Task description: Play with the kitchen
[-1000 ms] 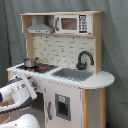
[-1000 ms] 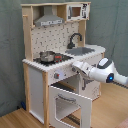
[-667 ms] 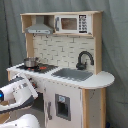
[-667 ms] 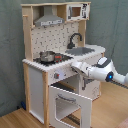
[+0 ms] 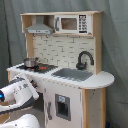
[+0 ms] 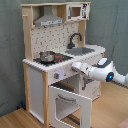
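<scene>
One toy kitchen stood against a grey curtain and filled most of both exterior views. Its upper shelf carried a grey range hood and a white microwave. Below these sat a tile-patterned back panel.

On the counter, a small metal pot rested on the stove. In the first exterior view the sink lay at 3 o'clock from the pot, with the black faucet behind it at about 1 o'clock. In the second exterior view the sink and faucet stood toward 2 o'clock from the pot.

The oven door hung open in the second exterior view, swung forward and sideways from the cabinet front, its window visible.

The white arm reached in at counter-edge height. In the second exterior view the gripper sat at the cabinet front just below the stove, close to the knob panel. In the first exterior view the gripper was at 7 o'clock from the pot, near the left cabinet edge. Jaw state: cannot tell; contact with the panel could not be confirmed either.

A wooden floor showed at 7 o'clock of the second exterior view.
</scene>
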`<action>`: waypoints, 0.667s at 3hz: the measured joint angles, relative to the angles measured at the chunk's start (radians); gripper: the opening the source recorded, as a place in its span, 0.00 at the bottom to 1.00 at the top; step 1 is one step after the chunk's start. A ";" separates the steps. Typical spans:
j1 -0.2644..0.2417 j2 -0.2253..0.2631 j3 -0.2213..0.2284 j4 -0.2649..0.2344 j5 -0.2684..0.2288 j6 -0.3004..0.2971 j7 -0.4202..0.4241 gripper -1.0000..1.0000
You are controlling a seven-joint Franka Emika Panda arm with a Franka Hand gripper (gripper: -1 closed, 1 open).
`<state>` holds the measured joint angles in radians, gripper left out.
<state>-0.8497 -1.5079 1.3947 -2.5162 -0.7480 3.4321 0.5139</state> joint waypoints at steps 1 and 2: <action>0.005 0.000 0.004 0.002 -0.002 -0.022 -0.117 0.00; 0.011 0.000 0.009 0.005 -0.002 -0.044 -0.239 0.00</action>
<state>-0.8392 -1.5079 1.4039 -2.5109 -0.7502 3.3879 0.2747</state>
